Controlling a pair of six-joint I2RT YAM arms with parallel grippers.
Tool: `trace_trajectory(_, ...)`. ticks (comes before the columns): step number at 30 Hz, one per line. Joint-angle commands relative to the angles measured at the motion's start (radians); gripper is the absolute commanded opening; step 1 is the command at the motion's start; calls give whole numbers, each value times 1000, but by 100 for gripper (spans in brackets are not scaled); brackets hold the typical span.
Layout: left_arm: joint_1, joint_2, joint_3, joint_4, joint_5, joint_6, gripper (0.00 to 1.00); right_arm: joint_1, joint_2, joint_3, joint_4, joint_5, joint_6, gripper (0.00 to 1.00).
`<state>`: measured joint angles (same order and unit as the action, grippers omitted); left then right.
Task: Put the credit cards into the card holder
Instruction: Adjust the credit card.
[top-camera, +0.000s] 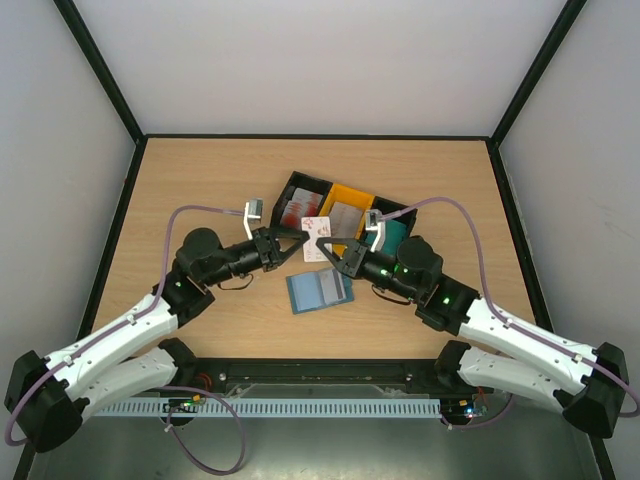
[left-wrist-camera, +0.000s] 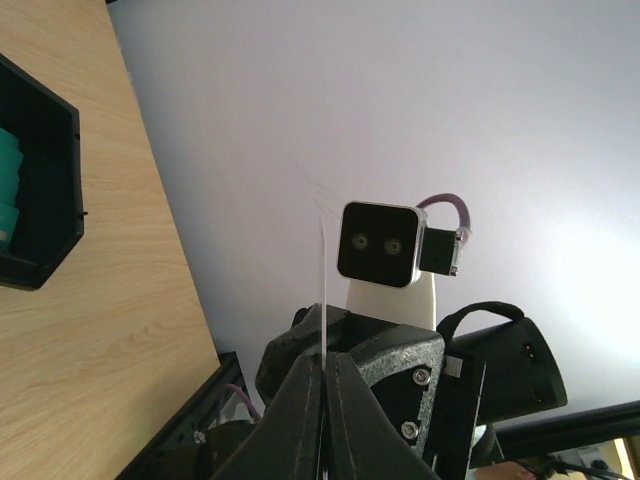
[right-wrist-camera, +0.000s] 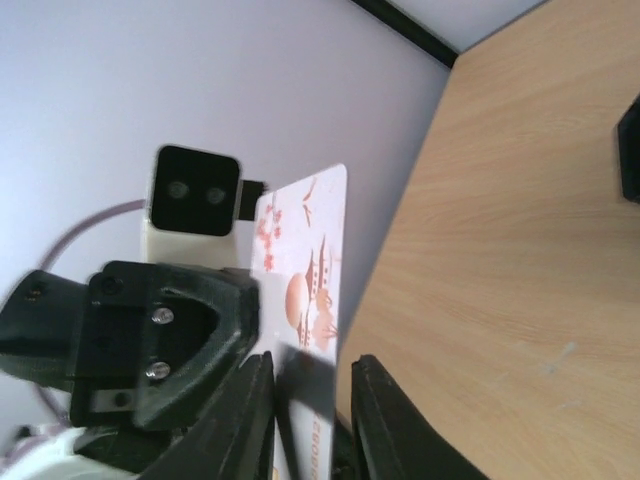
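Observation:
My left gripper is shut on a red-and-white credit card and holds it about flat above the table. In the left wrist view the card shows edge-on between the closed fingers. My right gripper is open, with its jaws on either side of the same card's edge. In the right wrist view the card lies close to one finger, with a gap to the other finger. The blue card holder lies open on the table just below both grippers.
Behind the grippers stands a row of bins: a black one with red-and-white cards, a yellow one with grey cards and a black one with teal cards. The teal card bin also shows in the left wrist view.

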<state>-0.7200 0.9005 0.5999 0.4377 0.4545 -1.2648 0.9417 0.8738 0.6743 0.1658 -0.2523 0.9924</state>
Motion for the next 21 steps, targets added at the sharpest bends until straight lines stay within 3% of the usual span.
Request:
trace_trajectory(1,-4,-25,-9,53,44,-26,3,-3,-24,-36,120,-75,58,16)
trace_trajectory(6,-4,-25,-12,1,24,7,4,-3,-54,-48,84,-35,51,5)
trace_trajectory(14,-4,-15,-33,9,27,0,3,-5,-72,-34,65,-32,23,19)
trace_trajectory(18,-5,-14,-21,4,27,2,3,-4,-46,-19,103,-86,21,5)
trace_trajectory(21,-4,-14,-10,-25,20,15,3,-4,-38,-15,112,-92,28,2)
